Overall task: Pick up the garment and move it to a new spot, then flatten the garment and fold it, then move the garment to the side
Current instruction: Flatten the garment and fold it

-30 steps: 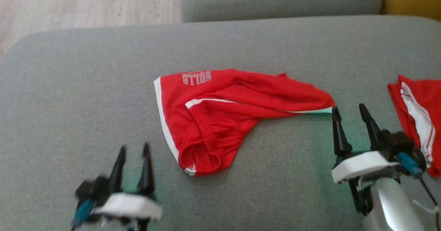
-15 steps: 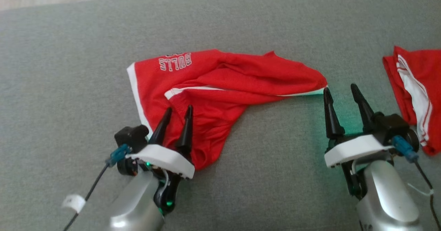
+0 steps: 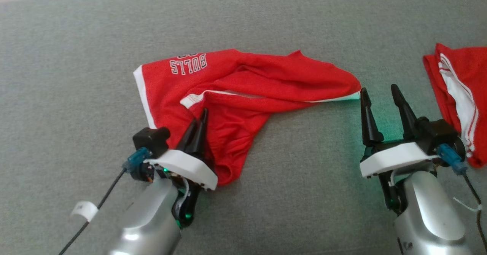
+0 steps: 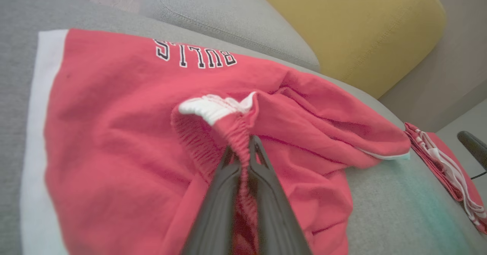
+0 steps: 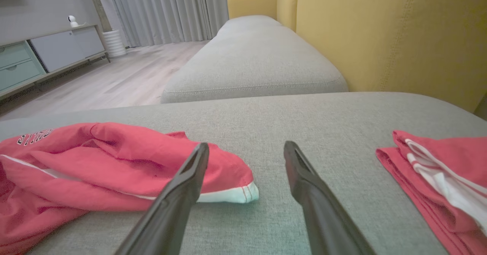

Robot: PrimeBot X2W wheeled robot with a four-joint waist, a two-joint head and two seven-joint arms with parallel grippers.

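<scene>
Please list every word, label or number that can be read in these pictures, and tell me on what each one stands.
"BULLS": letters on the red garment, upside down in the head view.
Marks next to that word, half hidden by a fold: unreadable.
On the white tag, low in the head view: no text readable.
On the folded red garment: white stripes, no lettering.

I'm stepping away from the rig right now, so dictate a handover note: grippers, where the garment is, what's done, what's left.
Left gripper: shut on the elastic waistband of the red shorts.
Right gripper: open, empty, beside the shorts' white-trimmed hem.
The red shorts lie crumpled on the grey cushion; a second red garment lies folded at the right.
Done: grasp. Left: lift, move, flatten, fold, set aside.
</scene>
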